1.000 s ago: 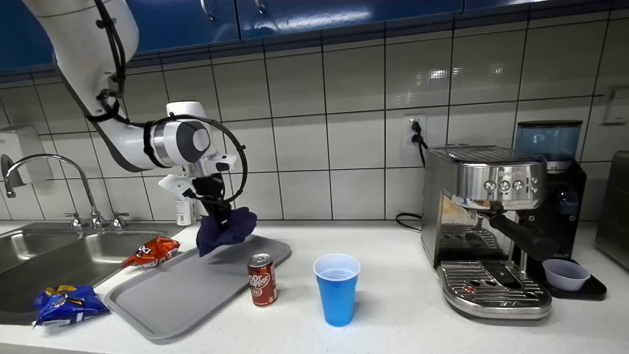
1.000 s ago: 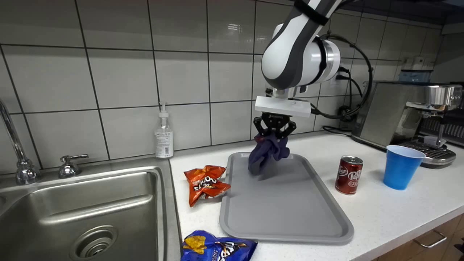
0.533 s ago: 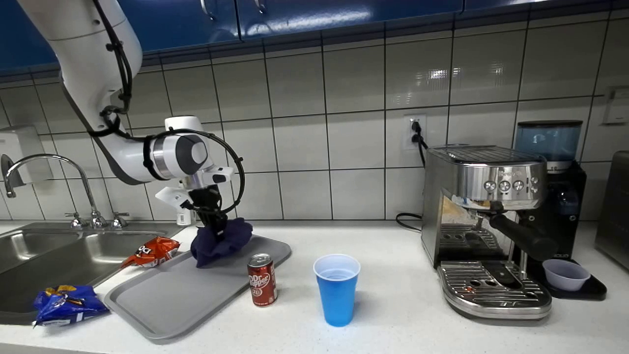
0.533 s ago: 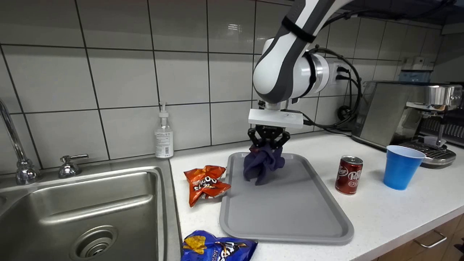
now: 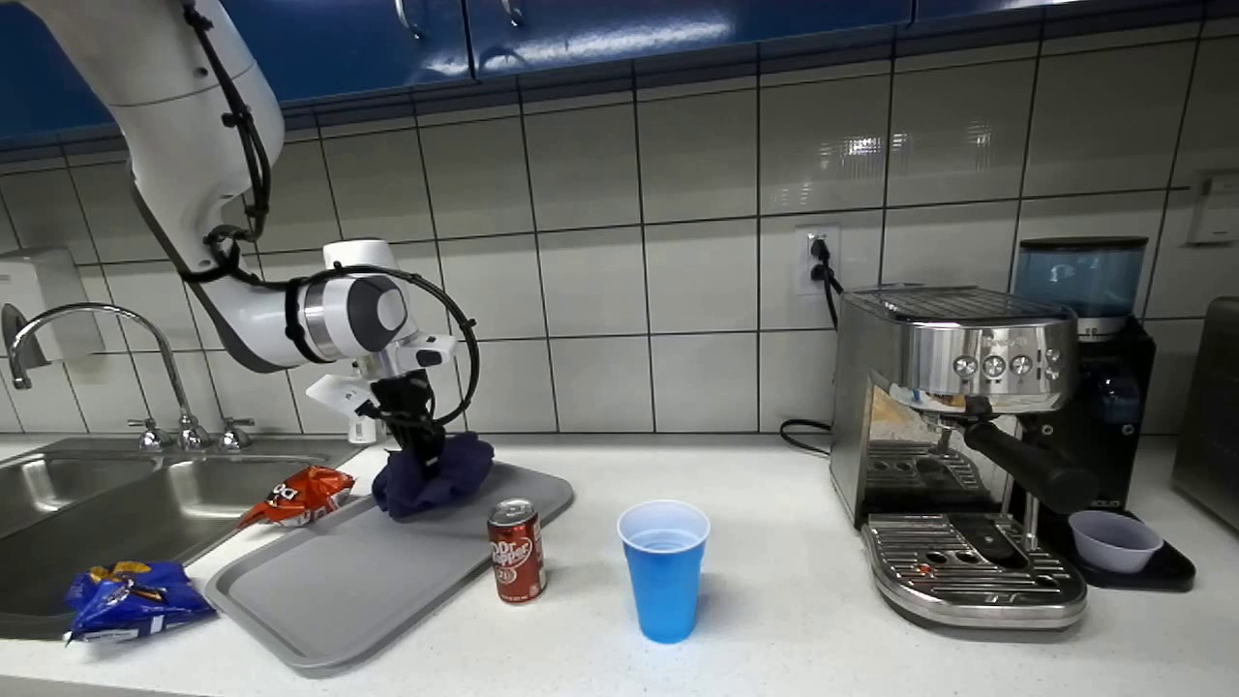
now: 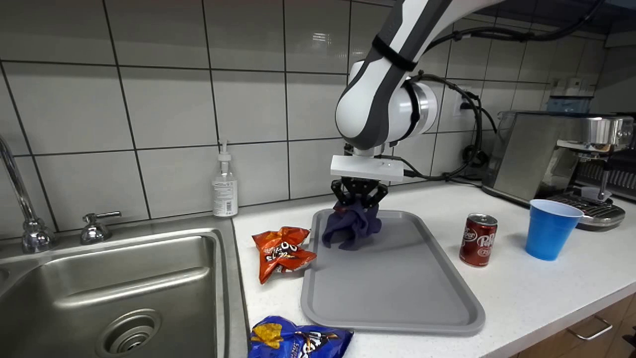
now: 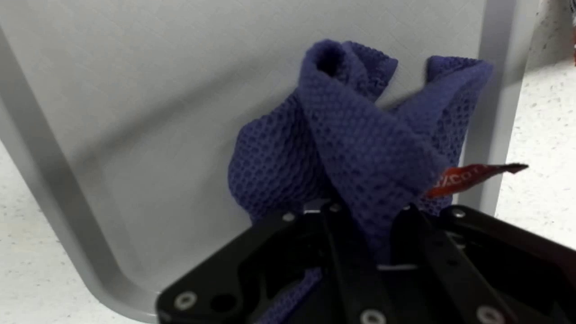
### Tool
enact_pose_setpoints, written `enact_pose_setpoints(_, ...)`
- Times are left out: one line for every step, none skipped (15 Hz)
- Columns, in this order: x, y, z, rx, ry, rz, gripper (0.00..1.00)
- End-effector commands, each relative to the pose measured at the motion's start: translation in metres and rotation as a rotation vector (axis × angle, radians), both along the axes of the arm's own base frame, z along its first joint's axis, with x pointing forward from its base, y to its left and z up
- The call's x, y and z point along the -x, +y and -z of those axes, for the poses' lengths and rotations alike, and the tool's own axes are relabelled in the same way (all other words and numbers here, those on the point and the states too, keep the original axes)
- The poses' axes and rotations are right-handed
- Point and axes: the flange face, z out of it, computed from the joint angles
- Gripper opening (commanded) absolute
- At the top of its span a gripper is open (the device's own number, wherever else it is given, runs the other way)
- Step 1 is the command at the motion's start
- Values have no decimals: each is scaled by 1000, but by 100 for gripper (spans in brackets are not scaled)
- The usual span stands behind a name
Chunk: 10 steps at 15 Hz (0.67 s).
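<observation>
White counter (image 5: 774, 581) ran along one tiled wall (image 6: 174, 99) under blue cabinets (image 5: 678, 24). By its front edge, just beside the sink (image 6: 226, 278), lay one blue bag (image 6: 300, 338), at the nearest corner of one grey tray (image 6: 392, 293). Farther along the tray's sink-side edge lay one orange bag (image 6: 283, 251), making two bags; whether that one touched the tray could not be told. Near the opposite long edge one can (image 6: 478, 240) stood upright, and beyond it stood one cup (image 6: 553, 229).

Over the tray's far corner on the sink side was one gripper (image 7: 370, 220), its two fingers (image 7: 445, 265) clenched on one purple cloth (image 6: 357, 223). Bunched at that corner, the cloth spread its folds over the tray; the lower ones rested on it. One red tag (image 7: 468, 179) jutted from the folds toward the sink-side edge.

Two basins, one tap (image 6: 35, 231) and two handles (image 5: 235, 434) belonged to the sink, and one bottle (image 6: 225, 194) stood at its far corner. Toward the counter's other end stood one coffee machine (image 5: 968, 358), one grinder (image 5: 1082, 281) beside it, and one bowl (image 5: 1115, 540) at the grinder's foot. On the wall, one outlet (image 5: 805, 281) held two plugs.
</observation>
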Motion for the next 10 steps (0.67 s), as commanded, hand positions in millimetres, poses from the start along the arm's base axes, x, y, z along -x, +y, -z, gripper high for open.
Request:
enact_pose_setpoints(-7,2,0,18,-11,17,3)
enact_pose_setpoints(-7,1,0,24,-9,17,39)
enact_pose_setpoints(-5,-1,0,27,-5,9,40)
enact_pose_setpoints(-4,-3,-1,27,-5,6,45)
enact_pose_setpoints(-3,-6,-3,27,-6,6,53)
enact_pose_setpoints(-3,-9,-5,26,-7,7,60)
enact_pose_setpoints(-2,-11,-7,26,-8,9,68)
enact_pose_setpoints(-2,-15,-10,24,-10,13,75)
enact_pose_setpoints(-3,-20,-13,22,-12,17,83)
enact_pose_setpoints(-3,-23,-15,20,-17,23,90)
